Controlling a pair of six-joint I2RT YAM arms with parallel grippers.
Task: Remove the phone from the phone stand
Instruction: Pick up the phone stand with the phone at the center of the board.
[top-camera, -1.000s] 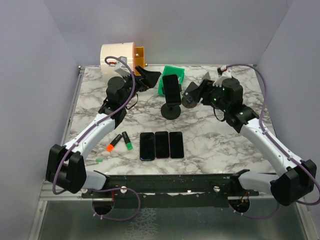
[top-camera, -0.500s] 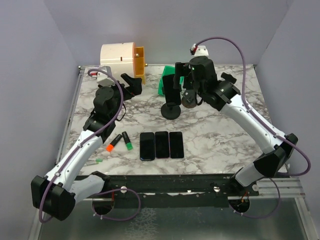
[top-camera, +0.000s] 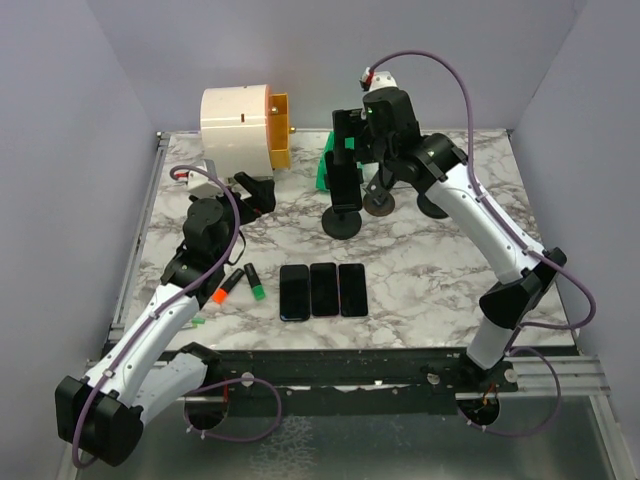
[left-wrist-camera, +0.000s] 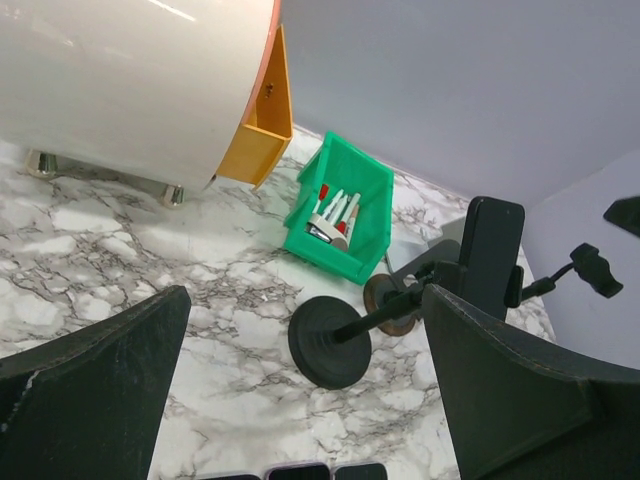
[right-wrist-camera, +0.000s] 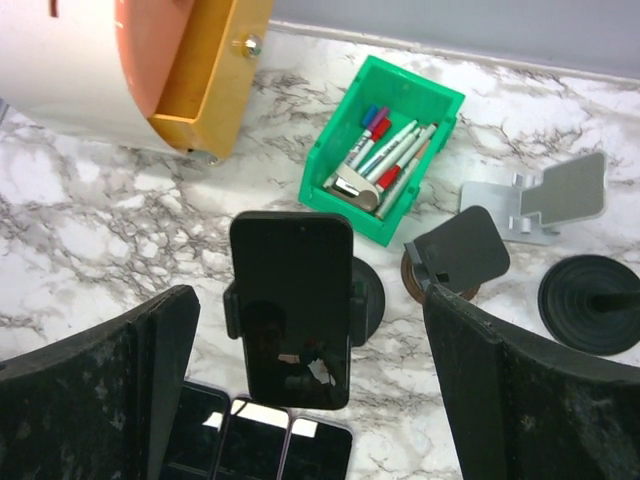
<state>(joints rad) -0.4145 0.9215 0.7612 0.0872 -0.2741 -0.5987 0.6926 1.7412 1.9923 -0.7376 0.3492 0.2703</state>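
Note:
A black phone (right-wrist-camera: 292, 305) sits clamped upright in a black phone stand (top-camera: 343, 221) with a round base, at the table's middle back; it also shows in the top view (top-camera: 345, 178) and the left wrist view (left-wrist-camera: 490, 256). My right gripper (top-camera: 348, 135) hangs open above the phone, its fingers (right-wrist-camera: 95, 400) wide on either side and clear of it. My left gripper (top-camera: 258, 190) is open and empty, raised at the left, well away from the stand (left-wrist-camera: 330, 340).
Three phones (top-camera: 323, 290) lie flat in a row in front of the stand. A green bin (right-wrist-camera: 385, 160) of markers, a white and orange drum (top-camera: 240, 125), a brown-based stand (right-wrist-camera: 455, 255), a grey stand (right-wrist-camera: 545, 200) and a black disc base (right-wrist-camera: 592, 305) are nearby. Two markers (top-camera: 240, 282) lie left.
My right arm has swung from the right up and over the phone stand. My left arm has drawn back toward the near left, away from the stand.

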